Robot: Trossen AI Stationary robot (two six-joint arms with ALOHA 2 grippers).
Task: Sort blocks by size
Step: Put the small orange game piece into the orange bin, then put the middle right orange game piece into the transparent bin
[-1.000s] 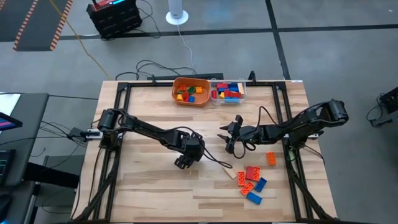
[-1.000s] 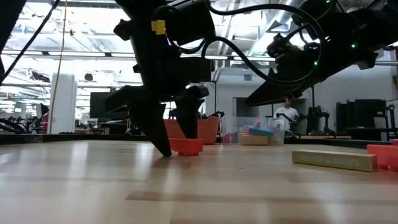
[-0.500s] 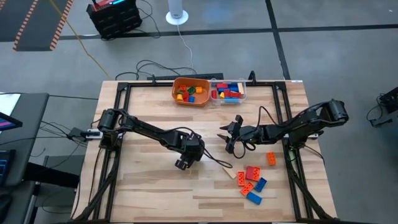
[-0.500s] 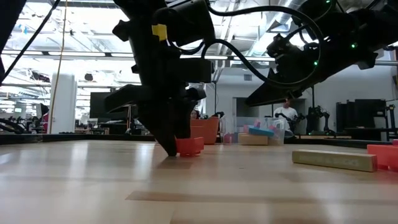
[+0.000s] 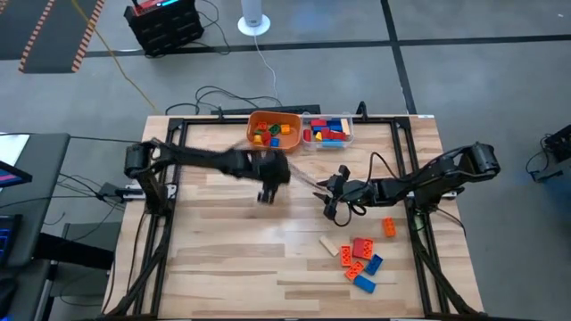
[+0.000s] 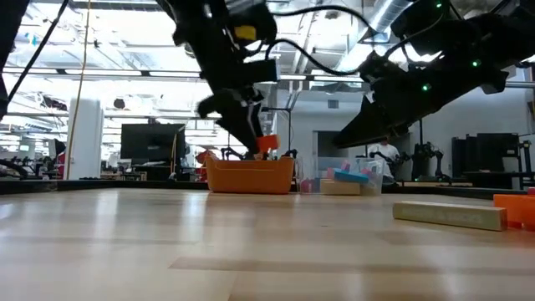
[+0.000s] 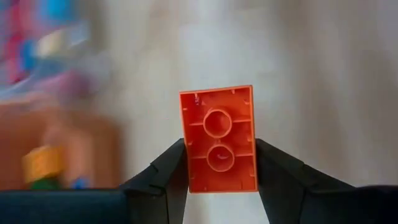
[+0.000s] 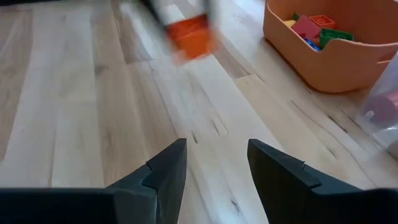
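Gripping orange block point(image 7: 218, 140): left tool point(image 7: 219, 163).

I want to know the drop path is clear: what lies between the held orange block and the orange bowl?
Nothing: in the high view only bare table separates the left gripper, holding the orange block, from the orange bowl.

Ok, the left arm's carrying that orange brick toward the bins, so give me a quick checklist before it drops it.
1. Left gripper shut on the small orange plastic brick: ok.
2. Brick lifted off the wooden table: ok.
3. Brick directly over the orange plastic bowl: not ok, it is short of it.
4. Bowl has room: ok.
5. Right gripper open, empty, apart from the left arm: ok.
6. Brick size matches the bowl's bricks: cannot tell.
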